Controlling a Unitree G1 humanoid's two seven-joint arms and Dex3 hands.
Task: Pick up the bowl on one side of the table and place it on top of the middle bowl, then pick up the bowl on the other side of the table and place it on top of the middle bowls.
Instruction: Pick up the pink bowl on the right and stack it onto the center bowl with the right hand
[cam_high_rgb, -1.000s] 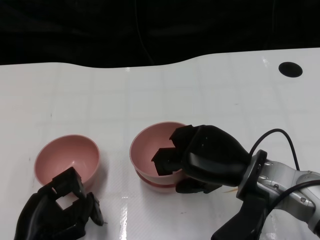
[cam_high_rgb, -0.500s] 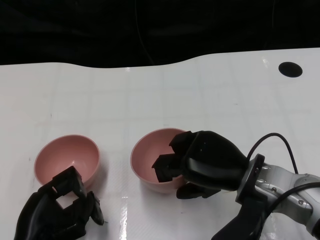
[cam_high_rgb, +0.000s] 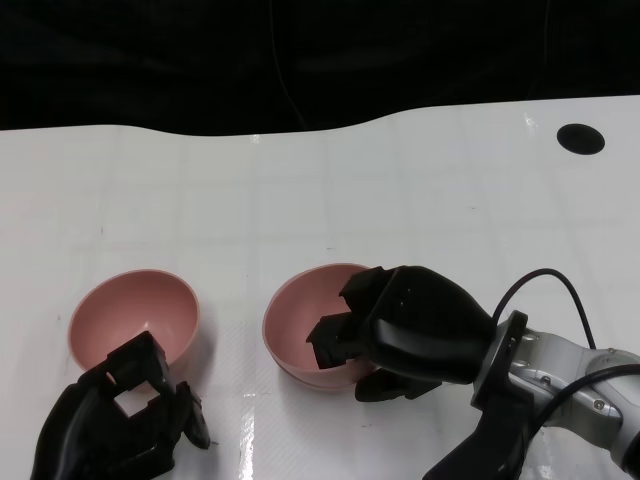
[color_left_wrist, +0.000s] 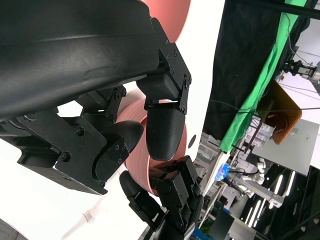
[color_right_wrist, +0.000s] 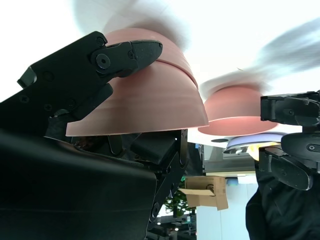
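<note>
At the desk's near middle: the stacked bowls (cam_high_rgb: 308, 330), one pink bowl nested in another, sit on the white desk (cam_high_rgb: 330, 190).
Right hand (cam_high_rgb: 400, 325): grips the stack's right rim, fingers (cam_high_rgb: 330, 335) clamped on it, some inside, some outside.
Left bowl (cam_high_rgb: 135, 320): pink, upright, well apart from the stack.
Left hand (cam_high_rgb: 115, 420): just beside the left bowl's near edge, fingers closed, holding nothing.
Far right corner: a dark round hole (cam_high_rgb: 581, 138).
</note>
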